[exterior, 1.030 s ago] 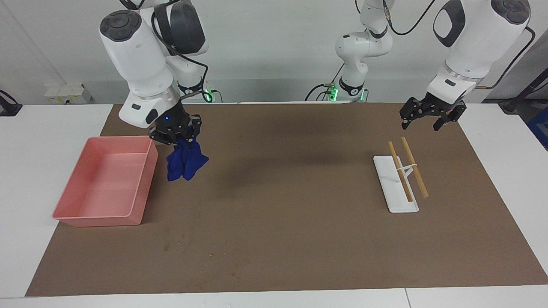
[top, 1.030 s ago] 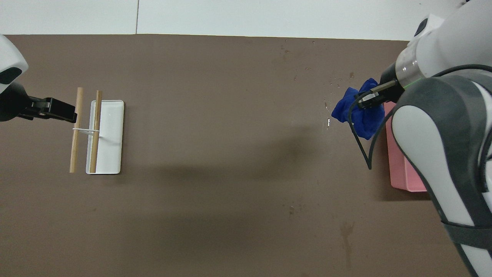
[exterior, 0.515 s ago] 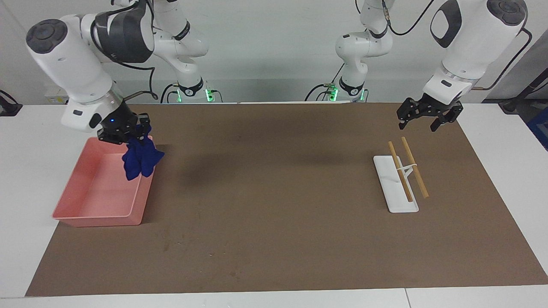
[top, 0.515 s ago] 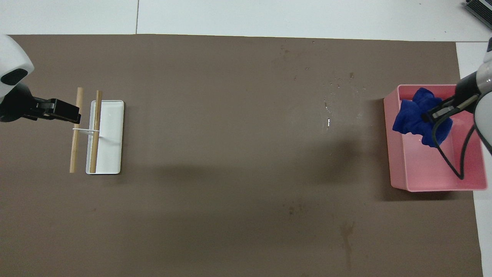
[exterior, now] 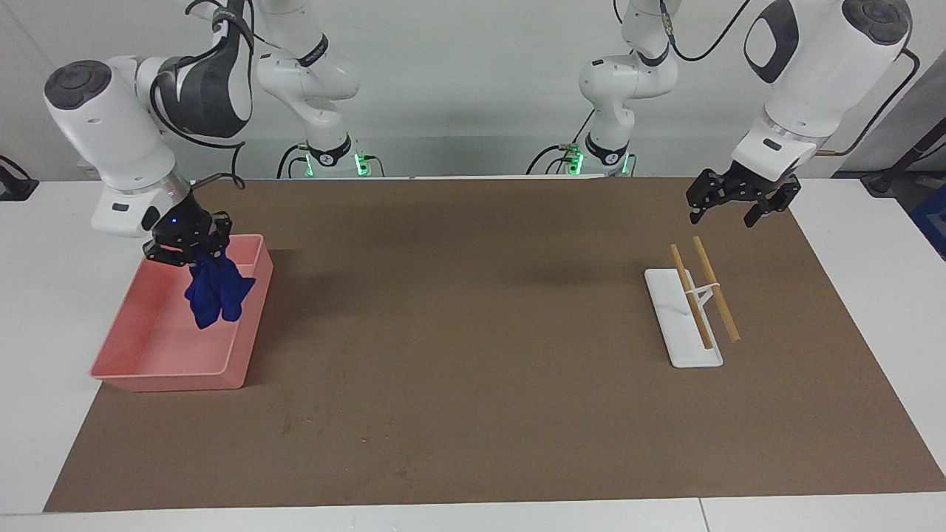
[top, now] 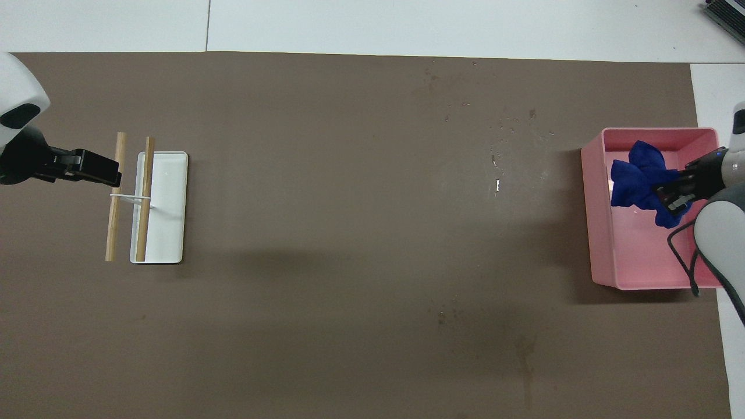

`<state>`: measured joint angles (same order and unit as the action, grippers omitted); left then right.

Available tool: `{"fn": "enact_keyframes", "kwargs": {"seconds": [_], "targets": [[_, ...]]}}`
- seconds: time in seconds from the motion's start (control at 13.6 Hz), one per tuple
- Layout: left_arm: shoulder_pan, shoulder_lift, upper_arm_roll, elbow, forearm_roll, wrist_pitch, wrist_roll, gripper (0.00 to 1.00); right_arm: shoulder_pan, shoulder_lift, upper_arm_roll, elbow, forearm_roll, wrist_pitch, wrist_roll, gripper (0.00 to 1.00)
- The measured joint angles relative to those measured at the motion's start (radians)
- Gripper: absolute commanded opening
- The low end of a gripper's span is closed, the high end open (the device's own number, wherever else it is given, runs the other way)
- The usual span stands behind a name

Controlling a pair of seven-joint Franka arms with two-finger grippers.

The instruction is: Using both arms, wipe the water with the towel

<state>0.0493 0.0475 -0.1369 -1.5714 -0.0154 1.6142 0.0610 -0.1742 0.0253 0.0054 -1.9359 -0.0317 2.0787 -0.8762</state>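
Note:
The deep blue towel point(exterior: 214, 295) point(top: 637, 177) hangs bunched from my right gripper point(exterior: 188, 251) point(top: 675, 195), which is shut on its top. Both are over the pink tray point(exterior: 166, 380) point(top: 599, 233), and the towel's lower end dangles inside the tray's walls. My left gripper point(exterior: 724, 218) point(top: 96, 167) hangs open and empty in the air at the left arm's end of the table, just above the wooden sticks' ends. No blotch of water shows on the brown mat point(exterior: 473, 332); only tiny pale specks point(top: 496, 160) lie beside the tray.
A white rack point(exterior: 684, 325) point(top: 169, 221) carrying two wooden sticks point(exterior: 713, 288) point(top: 142, 198) lies on the mat at the left arm's end. A darker stain point(top: 524, 349) marks the mat near the robots' edge. The pink tray sits at the right arm's end.
My right gripper has carried the towel from over the mat beside the tray to over the tray itself. The left gripper has barely moved.

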Motion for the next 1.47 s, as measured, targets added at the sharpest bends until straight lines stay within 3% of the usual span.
{"fn": "enact_keyframes", "kwargs": {"seconds": [0.29,0.37,0.44,0.59,1.03,1.25,1.47], "targets": [[0.0,0.0,0.0,0.0,0.0,0.0,0.0,1.0,-0.098,0.06,-0.001,-0.039,-0.001,0.101,-0.156,0.0],[0.0,0.0,0.0,0.0,0.0,0.0,0.0,1.0,-0.109,0.077,-0.001,-0.04,-0.001,0.108,-0.16,0.08],[0.0,0.0,0.0,0.0,0.0,0.0,0.0,1.0,-0.111,0.087,0.0,-0.04,-0.001,0.11,-0.16,0.26],[0.0,0.0,0.0,0.0,0.0,0.0,0.0,1.0,-0.106,0.089,0.006,-0.04,-0.001,0.111,-0.158,1.0],[0.0,0.0,0.0,0.0,0.0,0.0,0.0,1.0,-0.097,0.072,0.016,-0.013,0.0,0.104,-0.152,1.0],[0.0,0.0,0.0,0.0,0.0,0.0,0.0,1.0,-0.036,0.037,0.02,0.053,0.007,-0.005,-0.025,1.0],[0.0,0.0,0.0,0.0,0.0,0.0,0.0,1.0,0.077,-0.01,0.025,0.14,0.008,-0.175,0.221,1.0]]}}
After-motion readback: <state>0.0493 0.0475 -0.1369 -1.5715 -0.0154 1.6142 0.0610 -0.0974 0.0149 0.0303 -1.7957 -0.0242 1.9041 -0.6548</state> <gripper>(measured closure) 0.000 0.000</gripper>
